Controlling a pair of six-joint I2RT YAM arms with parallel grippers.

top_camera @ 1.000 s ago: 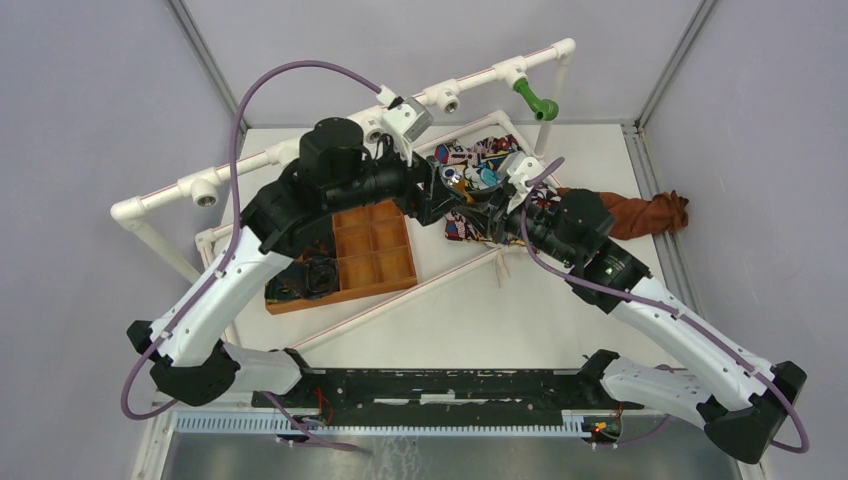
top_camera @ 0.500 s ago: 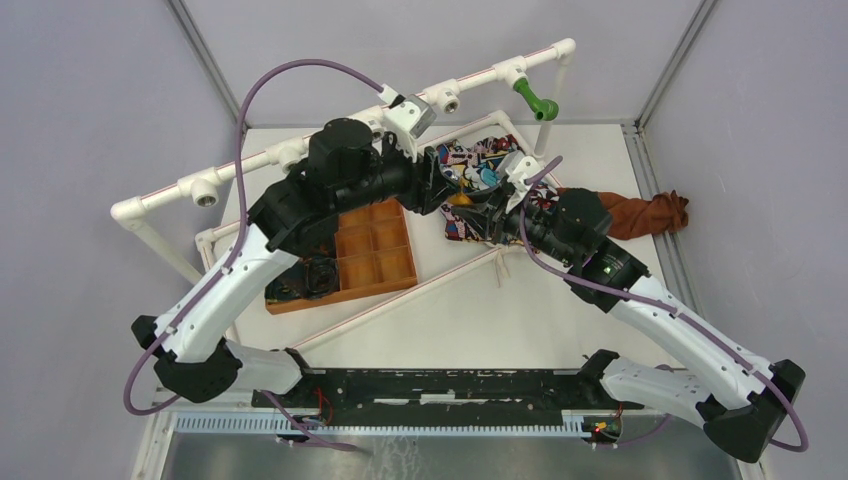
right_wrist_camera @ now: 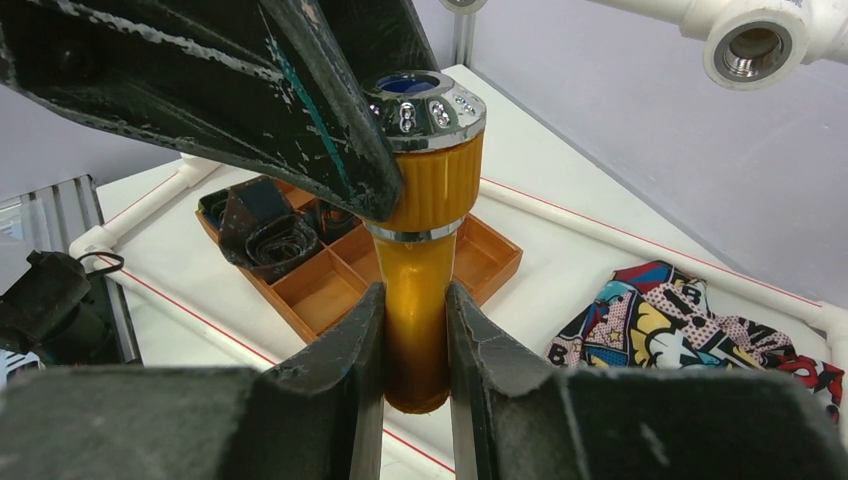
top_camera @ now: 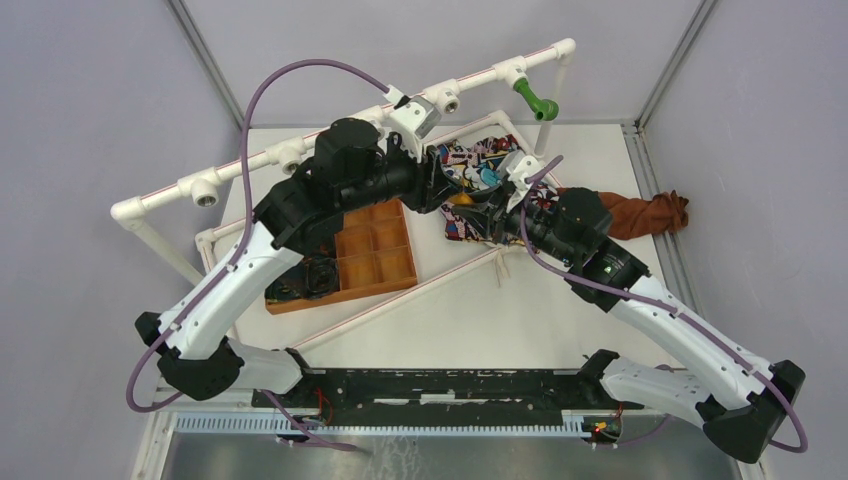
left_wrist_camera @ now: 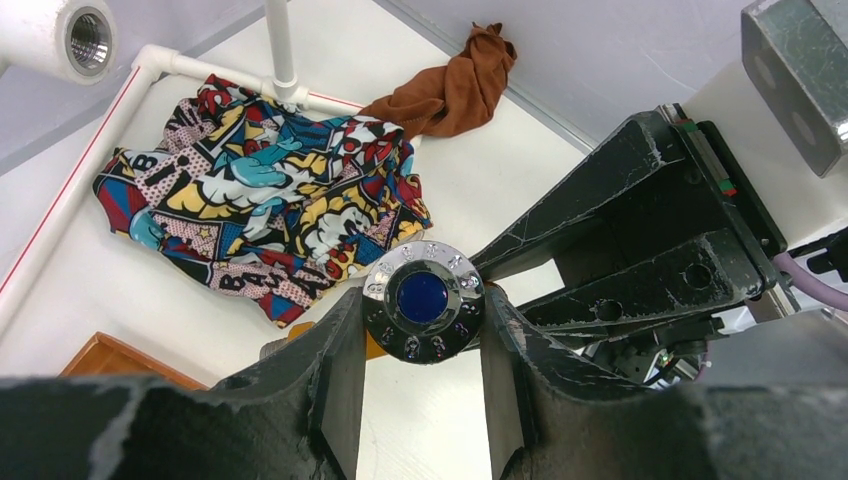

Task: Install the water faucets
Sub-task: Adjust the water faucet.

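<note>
The orange-yellow faucet (right_wrist_camera: 418, 290) is upright in mid-air over the comic-print cloth (left_wrist_camera: 260, 210) on the bench (top_camera: 480, 310). The right hand (right_wrist_camera: 415, 300) is clamped on its body and the left hand (left_wrist_camera: 422, 330) is pinched on the chrome knob (left_wrist_camera: 423, 300). The green faucet (top_camera: 538, 103) already sits at the end of the white pipe (top_camera: 300, 150). My worry is the handover: that knob looks slick and probably turns, so if the right hand lets go the tap could swing or drop, or go crooked into the open fitting (right_wrist_camera: 752, 45).
</note>
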